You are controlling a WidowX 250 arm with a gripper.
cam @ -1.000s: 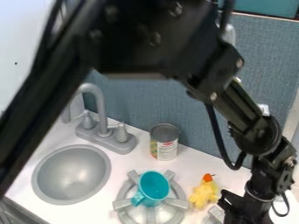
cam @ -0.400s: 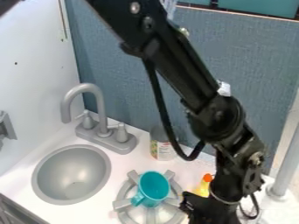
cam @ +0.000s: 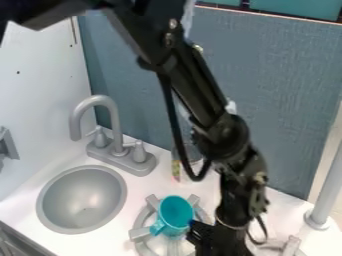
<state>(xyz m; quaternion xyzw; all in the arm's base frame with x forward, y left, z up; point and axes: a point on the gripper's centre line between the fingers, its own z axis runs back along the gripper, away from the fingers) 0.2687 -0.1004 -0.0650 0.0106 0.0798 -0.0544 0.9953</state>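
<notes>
Teal cup (cam: 175,212) is on the burner (cam: 139,233) with the gripper (cam: 204,238) right beside it, can't tell if that's open or closed, so imo approach mostly done, no lift yet.

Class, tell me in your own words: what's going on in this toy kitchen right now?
A black robot arm reaches down over the counter, its black two-finger gripper right beside a teal cup; whether they touch is hard to tell. The cup sits on a round grey stove burner. Behind the arm stands a partly hidden can with a coloured label, and nearby is a round grey sink.
</notes>
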